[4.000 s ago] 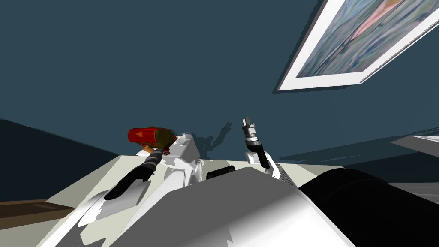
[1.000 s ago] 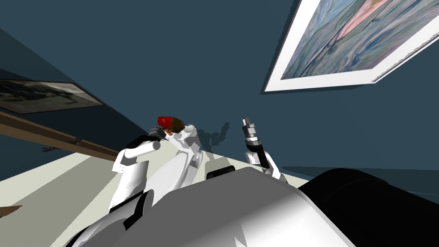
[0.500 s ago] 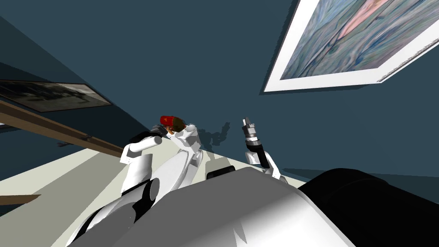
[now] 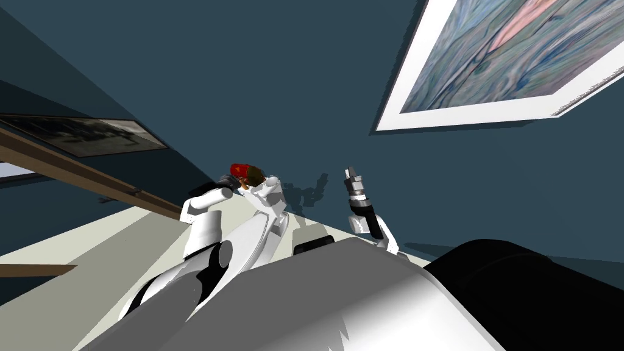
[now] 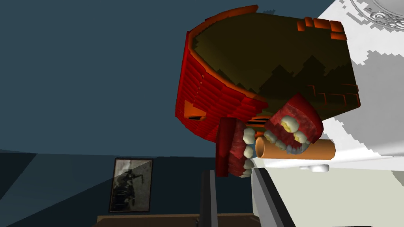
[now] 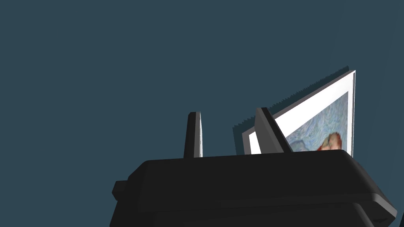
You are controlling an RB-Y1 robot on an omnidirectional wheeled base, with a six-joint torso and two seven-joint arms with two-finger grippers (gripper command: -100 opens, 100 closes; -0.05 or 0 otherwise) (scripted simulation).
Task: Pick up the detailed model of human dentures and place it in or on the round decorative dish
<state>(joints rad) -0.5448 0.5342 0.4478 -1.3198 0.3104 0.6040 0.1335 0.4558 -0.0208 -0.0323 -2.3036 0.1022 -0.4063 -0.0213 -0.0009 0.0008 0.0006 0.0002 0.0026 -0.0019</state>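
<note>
Showing left gripper (image 5: pixel 232 171) clamped on dentures (image 5: pixel 269 136): likely rigid, light, knobbly; gum flanks grip safer than teeth.

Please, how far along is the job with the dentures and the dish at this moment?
Done: the left gripper appears shut on the dentures model, beside a red-roofed toy house and an orange tube. In hand: the pickup; whether the model is lifted, I cannot tell. Left: carrying it to the decorative dish, whose edge shows beyond the house, and releasing it there.
</note>
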